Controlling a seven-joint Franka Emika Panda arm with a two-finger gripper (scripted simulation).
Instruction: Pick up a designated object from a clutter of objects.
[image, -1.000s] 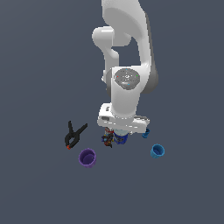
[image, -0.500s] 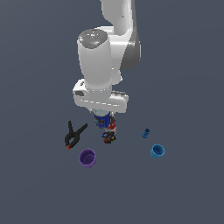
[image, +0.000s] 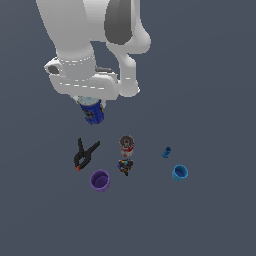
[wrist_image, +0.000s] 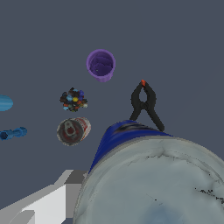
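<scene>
The designated object, a dark blue can (image: 92, 112) with a pale silver top, hangs in the air under my gripper (image: 90, 102), which is shut on it. It is well above the clutter of objects. In the wrist view the can's pale top (wrist_image: 153, 183) fills the near corner, its blue side (wrist_image: 114, 139) shows beyond it, and one grey finger (wrist_image: 48, 201) lies beside it. Most of the fingers are hidden behind the hand and the can.
On the floor lie a black spring clamp (image: 85, 154), a purple cup (image: 100, 180), a red-and-white can (image: 126, 145), a tiny multicoloured piece (image: 124, 166), a small blue tube (image: 166, 152) and a light blue cup (image: 179, 172).
My arm has risen from the clutter and moved toward the exterior view's left, carrying the blue can up off the floor. The multicoloured piece has shifted a little; the clamp and the cups have stayed where they were.
</scene>
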